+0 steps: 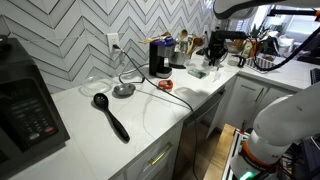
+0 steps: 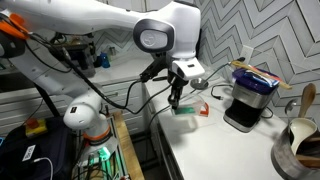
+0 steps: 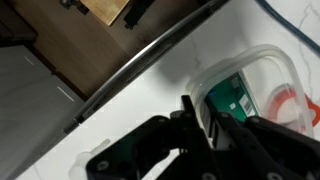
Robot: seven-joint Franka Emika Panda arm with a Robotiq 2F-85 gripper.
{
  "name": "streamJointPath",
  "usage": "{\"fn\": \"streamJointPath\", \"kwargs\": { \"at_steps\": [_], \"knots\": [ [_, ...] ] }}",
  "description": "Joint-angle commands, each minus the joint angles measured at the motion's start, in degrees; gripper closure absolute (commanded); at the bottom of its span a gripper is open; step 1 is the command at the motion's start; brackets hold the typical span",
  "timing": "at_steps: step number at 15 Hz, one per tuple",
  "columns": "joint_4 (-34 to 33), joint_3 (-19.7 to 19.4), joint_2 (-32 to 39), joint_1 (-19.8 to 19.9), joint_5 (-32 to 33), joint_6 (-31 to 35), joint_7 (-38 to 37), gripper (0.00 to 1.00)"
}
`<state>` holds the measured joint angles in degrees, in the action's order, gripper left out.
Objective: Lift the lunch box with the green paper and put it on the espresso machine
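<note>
The lunch box (image 3: 255, 68) is a clear plastic box with the green paper (image 3: 232, 95) showing through it. It is held in the air above the counter in both exterior views (image 1: 197, 71) (image 2: 186, 110). My gripper (image 3: 205, 110) has its two black fingers pinched on the box's near wall. It comes down from above in both exterior views (image 1: 213, 62) (image 2: 176, 103). The box is off the counter. The espresso machine (image 1: 160, 57) (image 2: 247, 98) stands upright at the back of the counter, apart from the box.
A big black appliance with buttons (image 1: 25, 100) stands at one end of the white counter (image 1: 150, 120). A black ladle (image 1: 110, 115) and a round grey dish (image 1: 123, 90) lie between it and the espresso machine. A small red item (image 2: 203, 110) lies next to the box. A utensil pot (image 2: 298, 148) stands beyond.
</note>
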<state>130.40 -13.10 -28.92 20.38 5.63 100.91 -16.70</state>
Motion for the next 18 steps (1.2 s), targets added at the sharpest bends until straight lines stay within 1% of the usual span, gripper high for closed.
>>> {"fn": "streamJointPath", "kwargs": {
  "at_steps": [1,3,4,5,6,10,14,18],
  "knots": [
    [-0.22,-0.57,0.26,0.80,-0.12,-0.15,-0.48,0.86],
    [-0.23,-0.91,0.33,1.31,-0.19,-0.15,-1.24,0.86],
    [-0.24,-0.83,0.34,1.32,-0.22,-0.15,-1.56,0.97],
    [-0.76,-0.88,1.38,1.76,-2.80,0.71,-5.70,0.97],
    [-0.73,-0.88,2.47,2.39,-3.70,2.71,-8.92,0.97],
    [-0.29,-0.66,6.23,3.42,-7.40,8.75,-18.42,0.97],
    [0.01,-1.08,9.93,3.54,-11.02,13.82,-27.66,0.97],
    [0.23,-1.66,11.36,3.50,-14.36,17.93,-36.42,0.97]
  ]
}}
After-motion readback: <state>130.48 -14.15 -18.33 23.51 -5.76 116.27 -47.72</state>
